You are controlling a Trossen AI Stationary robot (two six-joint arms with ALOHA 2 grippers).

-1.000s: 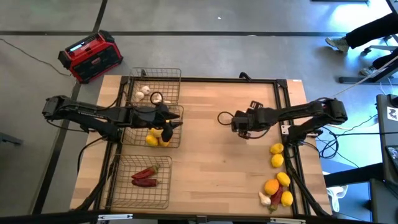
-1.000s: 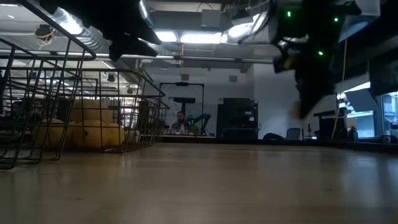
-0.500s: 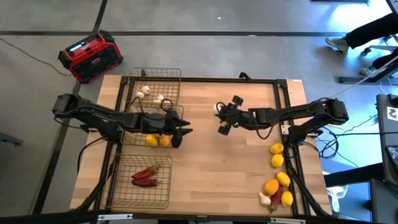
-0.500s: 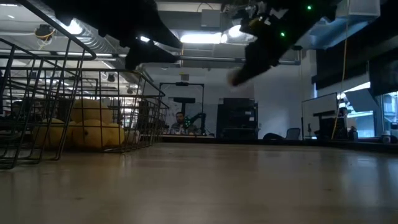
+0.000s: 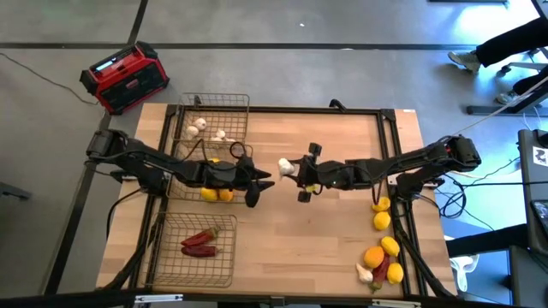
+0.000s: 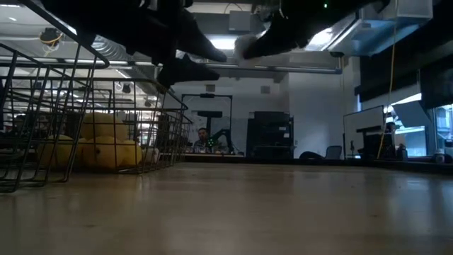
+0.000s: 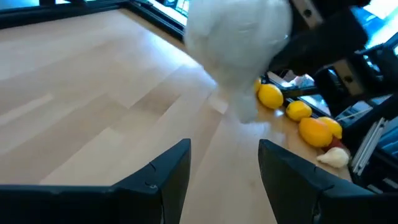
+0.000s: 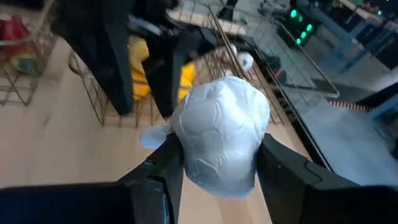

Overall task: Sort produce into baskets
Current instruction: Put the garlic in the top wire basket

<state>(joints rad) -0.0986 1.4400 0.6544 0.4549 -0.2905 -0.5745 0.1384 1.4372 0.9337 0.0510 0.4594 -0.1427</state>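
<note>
Here the right hand (image 5: 289, 168) clamps a garlic bulb (image 5: 285, 167) before the empty, parted left hand (image 5: 267, 179).

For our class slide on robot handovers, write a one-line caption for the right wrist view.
Right gripper holding a whitish papery garlic bulb out toward the open left gripper, beside the wire mesh basket of yellow lemons.

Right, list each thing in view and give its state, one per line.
Right gripper: shut on a garlic bulb, held above mid-table.
Left gripper: open, empty, facing the bulb.
Far basket: holds garlic.
Middle basket: holds lemons.
Near basket: holds red chilies.
Unsorted produce: loose on the table's right edge.
Red-and-black box: on the floor, off the table.
</note>
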